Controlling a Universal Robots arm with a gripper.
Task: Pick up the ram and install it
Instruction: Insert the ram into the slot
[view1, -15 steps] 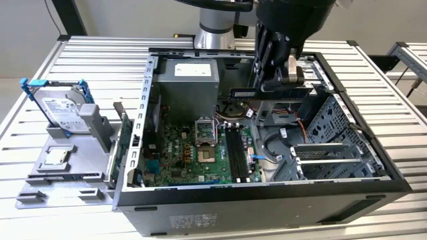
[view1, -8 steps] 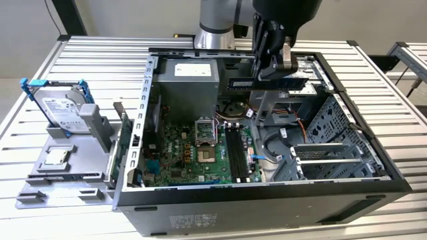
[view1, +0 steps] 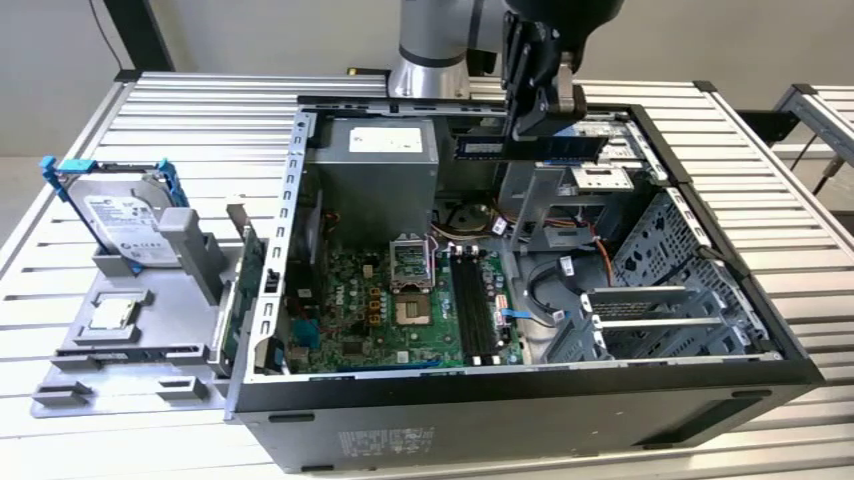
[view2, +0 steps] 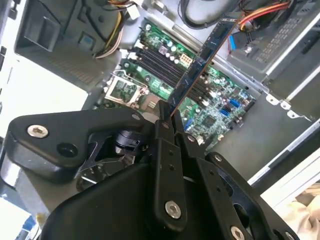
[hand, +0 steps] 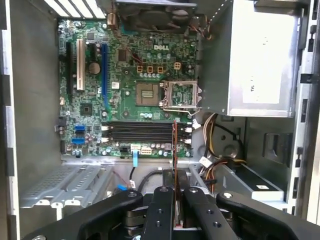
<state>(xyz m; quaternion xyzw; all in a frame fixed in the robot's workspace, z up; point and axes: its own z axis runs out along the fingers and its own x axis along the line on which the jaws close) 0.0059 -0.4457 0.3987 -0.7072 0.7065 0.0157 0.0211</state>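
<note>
Long, thin, dark ram stick (view1: 483, 148) (small white label near one end), pinched in the claw (view1: 539, 128), level, on edge, hanging above the open computer case (view1: 534, 400)

Green motherboard (hand: 130, 100), dark blue ram (view2: 207, 50), black gripper (view2: 167, 115) — silver hard drive (view1: 127, 225) in a blue bracket (view1: 52, 175)

A slatted metal counter (view1: 747, 110) carries an open computer case (view1: 534, 425), which lies on its side across the middle and the exterior view's right. Just beside it, on the exterior view's left, a grey holder tray (view1: 127, 378) rests on the slats.
</note>
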